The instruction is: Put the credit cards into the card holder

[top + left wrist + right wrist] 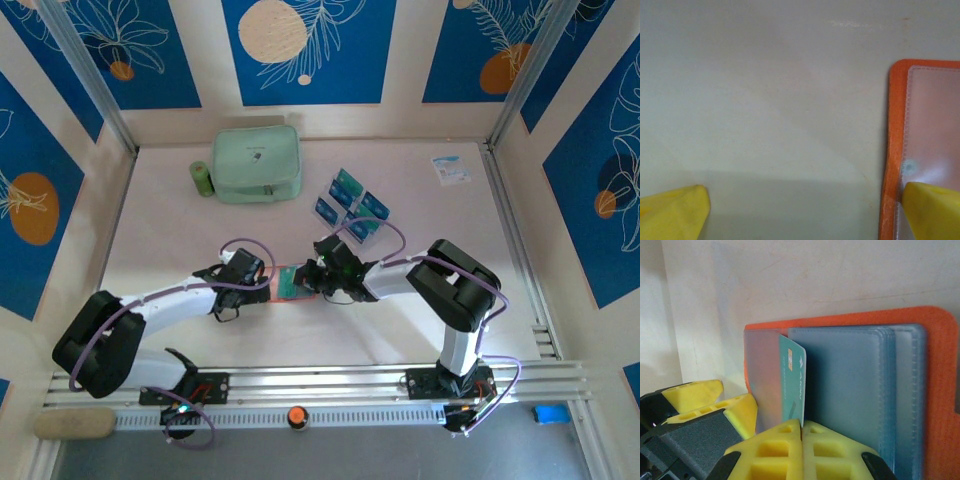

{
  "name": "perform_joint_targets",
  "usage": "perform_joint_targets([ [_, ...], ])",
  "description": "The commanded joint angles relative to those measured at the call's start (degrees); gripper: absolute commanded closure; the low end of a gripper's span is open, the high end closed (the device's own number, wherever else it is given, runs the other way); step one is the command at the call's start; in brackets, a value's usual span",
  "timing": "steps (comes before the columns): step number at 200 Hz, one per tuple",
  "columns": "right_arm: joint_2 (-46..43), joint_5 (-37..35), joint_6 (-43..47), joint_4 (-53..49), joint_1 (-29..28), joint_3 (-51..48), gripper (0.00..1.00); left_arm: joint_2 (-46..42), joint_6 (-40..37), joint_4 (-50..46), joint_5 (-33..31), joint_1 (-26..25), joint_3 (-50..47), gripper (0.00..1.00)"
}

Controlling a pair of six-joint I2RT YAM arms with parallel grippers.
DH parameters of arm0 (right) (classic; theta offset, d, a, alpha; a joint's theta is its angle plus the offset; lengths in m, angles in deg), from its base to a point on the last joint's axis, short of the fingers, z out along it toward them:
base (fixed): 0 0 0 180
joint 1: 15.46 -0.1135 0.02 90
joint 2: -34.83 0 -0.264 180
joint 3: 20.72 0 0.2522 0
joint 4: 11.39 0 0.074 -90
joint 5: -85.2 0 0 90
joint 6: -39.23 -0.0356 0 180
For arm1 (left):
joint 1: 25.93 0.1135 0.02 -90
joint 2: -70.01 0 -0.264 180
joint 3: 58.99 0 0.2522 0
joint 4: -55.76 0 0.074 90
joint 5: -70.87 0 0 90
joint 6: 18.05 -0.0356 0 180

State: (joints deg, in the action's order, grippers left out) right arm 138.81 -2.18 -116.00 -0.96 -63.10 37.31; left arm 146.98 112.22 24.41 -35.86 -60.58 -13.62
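Note:
The orange card holder [296,282] lies open on the table between my two grippers, its clear sleeves facing up [940,390]. My right gripper [802,426] is shut on a teal credit card [792,385], which stands on edge at the mouth of a clear sleeve beside the stack of blue-tinted sleeves. My left gripper [805,212] is open, its right fingertip [932,210] resting on the holder's edge [895,125] and its left fingertip over bare table. Several more credit cards [352,205] stand in a clear rack behind the holder.
A mint-green zip pouch [257,163] and a small green cylinder [202,178] sit at the back left. A white-and-blue leaflet [451,170] lies at the back right. Metal posts and patterned walls enclose the table.

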Motion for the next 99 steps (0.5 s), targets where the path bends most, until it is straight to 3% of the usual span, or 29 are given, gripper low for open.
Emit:
perform_joint_targets([
  [1,-1.3,-0.2,-0.2,-4.3,0.2,-0.8,1.00,1.8,0.9,0.2,0.0,0.6,-0.5,0.00],
  [99,-0.2,0.9,-0.3,-4.9,0.1,0.1,1.00,1.8,0.9,0.1,-0.1,0.6,-0.4,0.00],
])
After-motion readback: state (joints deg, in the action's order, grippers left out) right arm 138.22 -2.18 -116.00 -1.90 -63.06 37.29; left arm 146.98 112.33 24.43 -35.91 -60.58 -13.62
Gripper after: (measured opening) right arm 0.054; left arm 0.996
